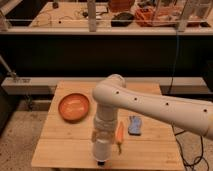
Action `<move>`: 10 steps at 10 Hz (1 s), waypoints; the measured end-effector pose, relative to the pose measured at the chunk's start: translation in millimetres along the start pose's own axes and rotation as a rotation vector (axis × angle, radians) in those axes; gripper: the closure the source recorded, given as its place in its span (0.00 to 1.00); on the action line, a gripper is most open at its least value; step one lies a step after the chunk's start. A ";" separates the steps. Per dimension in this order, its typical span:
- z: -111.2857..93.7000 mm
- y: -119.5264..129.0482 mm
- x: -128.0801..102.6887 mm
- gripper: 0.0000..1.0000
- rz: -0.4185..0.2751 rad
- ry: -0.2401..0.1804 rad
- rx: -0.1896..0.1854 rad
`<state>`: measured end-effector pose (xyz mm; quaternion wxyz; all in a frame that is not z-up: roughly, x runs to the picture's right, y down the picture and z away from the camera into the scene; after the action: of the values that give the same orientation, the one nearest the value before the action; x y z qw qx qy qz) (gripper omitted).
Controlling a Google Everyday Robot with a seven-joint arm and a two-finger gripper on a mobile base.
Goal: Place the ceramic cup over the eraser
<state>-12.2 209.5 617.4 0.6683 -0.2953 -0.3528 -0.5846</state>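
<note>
The arm reaches straight down over the front middle of the wooden table [60,145]. My gripper [102,140] points down at the end of the wrist. It is part open and holds no cup; the pale grey-white cylinder is part of my wrist. A small black piece, part of my gripper, shows just under the wrist's lower rim near the table's front edge. The wrist sits right above it and hides most of it.
A shallow orange bowl [74,106] stands at the left of the table. A thin orange stick [120,133] lies just right of the wrist. A blue-and-white lumpy item [135,125] lies further right. A dark shelf with clutter runs behind the table.
</note>
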 end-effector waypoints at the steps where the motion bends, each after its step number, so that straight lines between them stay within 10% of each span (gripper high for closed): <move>1: 0.5 0.0 0.3 0.67 -0.001 -0.001 -0.001; 10: 7.3 1.3 4.7 0.40 -0.006 -0.010 0.001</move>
<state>-11.5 212.9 625.4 0.6651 -0.2968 -0.3570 -0.5848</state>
